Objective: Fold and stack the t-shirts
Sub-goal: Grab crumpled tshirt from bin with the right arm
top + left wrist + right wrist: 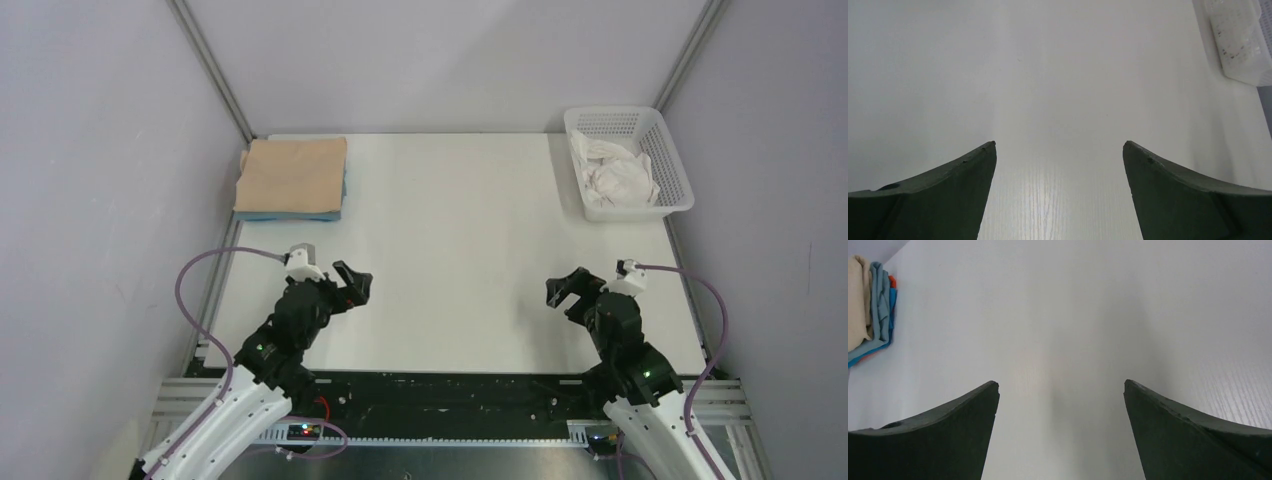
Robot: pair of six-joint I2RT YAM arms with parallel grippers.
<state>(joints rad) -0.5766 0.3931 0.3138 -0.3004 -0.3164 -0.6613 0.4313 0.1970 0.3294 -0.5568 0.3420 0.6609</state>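
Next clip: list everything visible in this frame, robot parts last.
tan t-shirt: one, tan, folded, top of the stack at the far left corner
light blue t-shirt: one, light blue, folded under the tan one
orange-red cloth edge: one, orange-red, low in that stack
white t-shirt: one, white, crumpled inside the basket
basket: one, white perforated plastic, far right corner
table: one, white
left end effector: one, dark, open, empty, near left
right end effector: one, dark, open, empty, near right

- white perforated plastic basket, at the far right corner of the table
- white table, faint wood grain on its surface
- pale grey walls on three sides
- metal corner rails, slanting up the back corners
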